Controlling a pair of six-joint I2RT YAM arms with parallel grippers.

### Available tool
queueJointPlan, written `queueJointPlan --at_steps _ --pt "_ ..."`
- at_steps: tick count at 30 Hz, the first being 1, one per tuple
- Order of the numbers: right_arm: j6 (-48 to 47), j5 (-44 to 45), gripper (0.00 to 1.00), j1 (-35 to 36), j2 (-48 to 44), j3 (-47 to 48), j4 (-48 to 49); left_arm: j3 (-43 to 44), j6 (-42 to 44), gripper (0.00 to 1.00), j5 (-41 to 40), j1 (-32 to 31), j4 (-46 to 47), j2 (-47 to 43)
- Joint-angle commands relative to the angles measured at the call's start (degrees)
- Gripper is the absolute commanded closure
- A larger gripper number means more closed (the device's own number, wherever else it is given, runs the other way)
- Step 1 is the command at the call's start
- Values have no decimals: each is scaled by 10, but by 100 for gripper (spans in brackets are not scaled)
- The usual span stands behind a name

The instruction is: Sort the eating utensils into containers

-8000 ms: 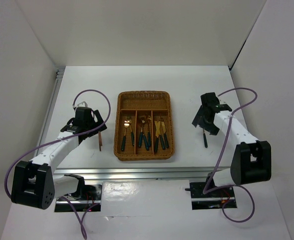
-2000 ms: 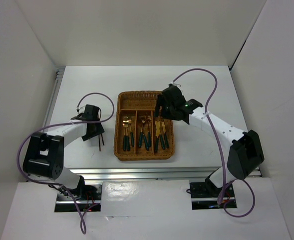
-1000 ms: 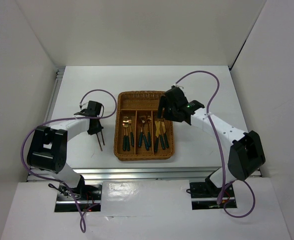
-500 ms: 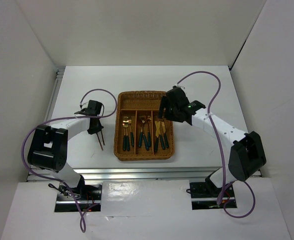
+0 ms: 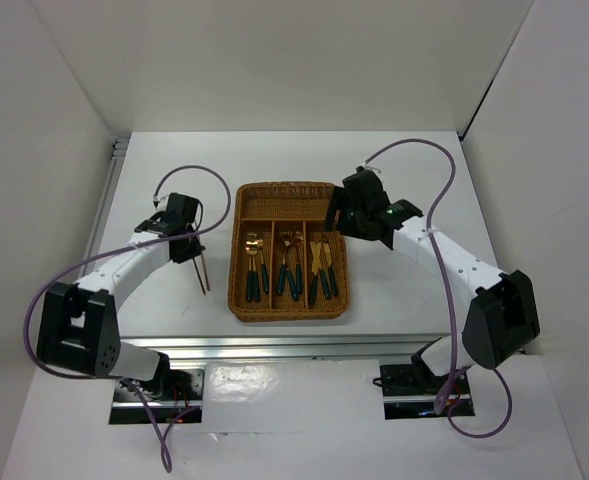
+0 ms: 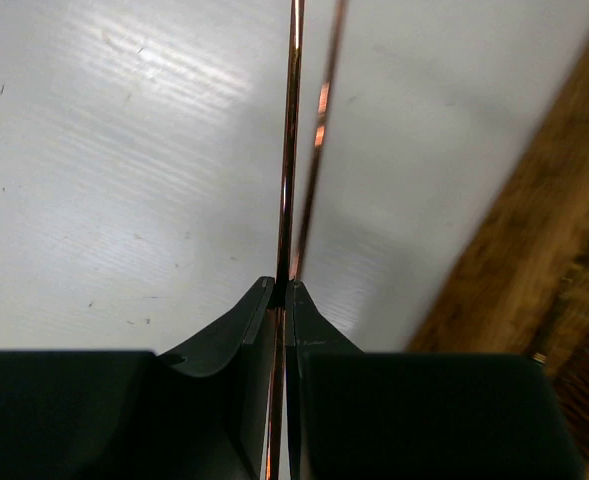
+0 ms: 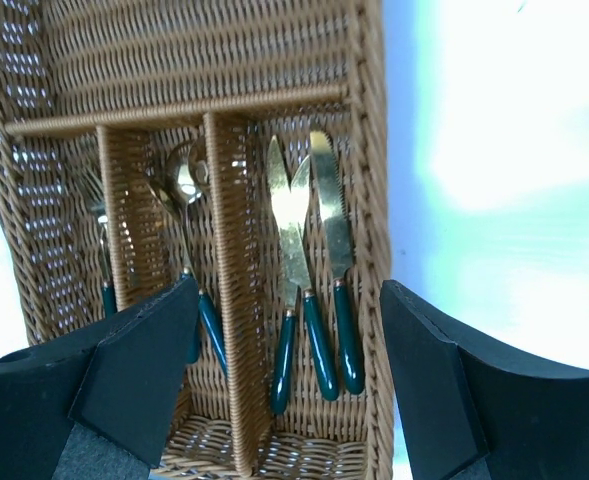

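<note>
One chopstick pinched in left jaws near tray [image 5: 236, 250] edge; right jaws wide, empty.

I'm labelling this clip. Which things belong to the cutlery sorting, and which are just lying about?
Part of the job: chopsticks, one pinched in the left gripper; wicker tray; knives and spoon in its slots.
Just there: purple cables; metal rail along the near edge.

You've got the tray [image 5: 289, 312] in the middle of the table [image 5: 404, 290] — crosswise slot at the far end, three long slots on the near side. The knives [image 7: 309, 230] lie in the right slot, a spoon [image 7: 184, 180] in the middle one. The chopsticks [image 5: 203, 272] sit just left of the tray, one pinched in the left gripper [image 5: 189, 254].
</note>
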Motion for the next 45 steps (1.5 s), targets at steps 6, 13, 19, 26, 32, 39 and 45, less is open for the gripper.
queueJointPlan --at_steps 6,13,19,26,32,39,45 --pt "-18 22 19 -38 -63 -22 16 71 -17 87 59 -39 -13 -109" --pt "-18 22 17 -70 -103 -54 32 99 -58 81 91 -77 52 -110" --pt "-18 22 16 -82 -127 -67 27 74 -169 81 56 -116 146 -104" --pt "-18 28 15 -93 -158 -77 22 51 -313 81 -21 -165 234 -76" --pt "-18 33 15 -93 -168 -77 10 74 -465 83 -135 -237 229 0" --pt "-23 28 15 -98 -179 -77 0 171 -691 83 -283 -322 125 104" --pt "-28 16 15 -98 -184 -77 -11 279 -835 83 -316 -339 32 206"
